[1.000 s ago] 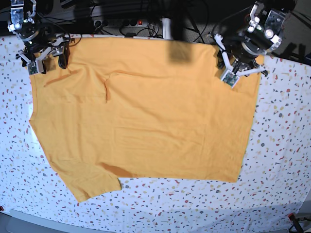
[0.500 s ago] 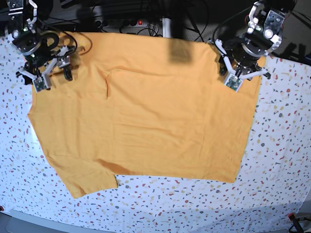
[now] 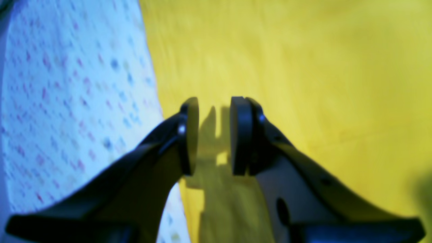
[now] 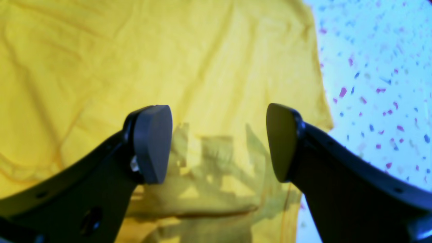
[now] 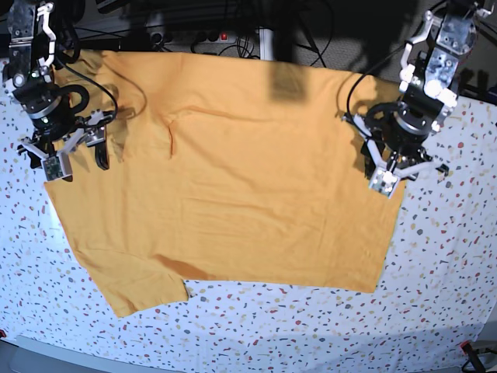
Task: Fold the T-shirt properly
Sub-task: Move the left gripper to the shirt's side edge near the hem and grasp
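Observation:
The mustard T-shirt lies spread flat on the speckled tablecloth, one short sleeve at the front left. My right gripper hovers over the shirt's left edge. In the right wrist view the right gripper stands wide open above wrinkled fabric, nothing between its fingers. My left gripper hangs over the shirt's right edge. In the blurred left wrist view the left gripper keeps a narrow gap, empty, with the shirt below and the cloth to its left.
Cables and a power strip run along the table's far edge. A dark shadow patch falls on the shirt's far side. The table's front edge shows at the lower left.
Both arms have moved from the shirt's far corners toward the front along its side edges. The shirt's far left corner is still largely covered by the right arm.

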